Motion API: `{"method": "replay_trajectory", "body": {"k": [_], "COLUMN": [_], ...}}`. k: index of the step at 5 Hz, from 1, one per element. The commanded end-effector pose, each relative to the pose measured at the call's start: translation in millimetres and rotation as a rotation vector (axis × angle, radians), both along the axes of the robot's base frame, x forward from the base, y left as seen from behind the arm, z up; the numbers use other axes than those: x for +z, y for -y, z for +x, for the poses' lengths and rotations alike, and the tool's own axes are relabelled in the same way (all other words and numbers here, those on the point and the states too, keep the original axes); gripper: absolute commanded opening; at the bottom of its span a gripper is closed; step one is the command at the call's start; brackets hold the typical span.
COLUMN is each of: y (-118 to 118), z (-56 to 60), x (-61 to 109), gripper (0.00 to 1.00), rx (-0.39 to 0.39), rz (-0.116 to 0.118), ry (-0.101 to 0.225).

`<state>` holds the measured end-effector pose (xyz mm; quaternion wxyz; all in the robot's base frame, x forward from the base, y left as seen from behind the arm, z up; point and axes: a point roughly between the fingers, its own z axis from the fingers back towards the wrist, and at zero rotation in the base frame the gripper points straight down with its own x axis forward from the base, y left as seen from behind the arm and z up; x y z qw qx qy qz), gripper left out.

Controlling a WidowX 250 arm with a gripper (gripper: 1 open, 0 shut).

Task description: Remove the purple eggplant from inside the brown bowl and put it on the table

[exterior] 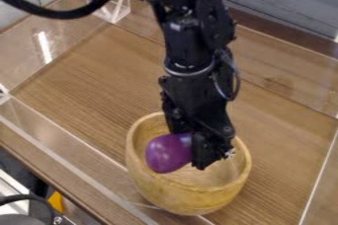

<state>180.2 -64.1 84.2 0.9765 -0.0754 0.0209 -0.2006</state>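
Note:
The purple eggplant (164,154) shows as a glossy purple bulb just above the hollow of the brown bowl (148,194). My black gripper (195,153) comes straight down from above and is shut on the eggplant's right side. The bowl, light tan with a thick rim, stands on the wood-grain table (106,81) near its front edge. The eggplant's stem end is hidden behind the fingers.
Clear acrylic walls (53,46) border the table on the left and front. A pale wall runs along the back. Bare tabletop lies left of the bowl and behind it.

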Motion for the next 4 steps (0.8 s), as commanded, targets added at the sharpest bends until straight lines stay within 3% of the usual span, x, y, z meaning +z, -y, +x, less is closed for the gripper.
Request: {"method": "replay_trajectory", "body": {"k": [1,3,4], "y": [7,5,-6], "z": [7.4,18.8,29.2], "x": [18.0,25.6,19.8], "gripper": [0.00,0.00,0.00], "rx": [0.018,-0.054,-0.041], "rz": [-0.006,-0.003,-0.001], "ry": [0.041,0.036,0.033]}}
